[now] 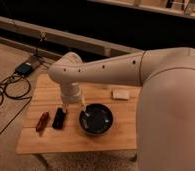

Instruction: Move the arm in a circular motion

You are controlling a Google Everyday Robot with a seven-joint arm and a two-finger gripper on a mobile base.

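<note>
My cream-white arm (116, 70) reaches from the right across a small wooden table (51, 140). Its rounded elbow (66, 70) is over the table's left half, and the narrow wrist drops down from there. The gripper (75, 106) hangs well above the tabletop, between a dark flat object (59, 118) and a black bowl (96, 119). A thin light piece at the gripper points toward the bowl's rim.
A red object (42, 121) lies left of the dark one. A white block (121, 94) lies at the table's back right. Cables and a blue box (25, 68) lie on the floor at left. A low wall ledge (66, 37) runs behind the table.
</note>
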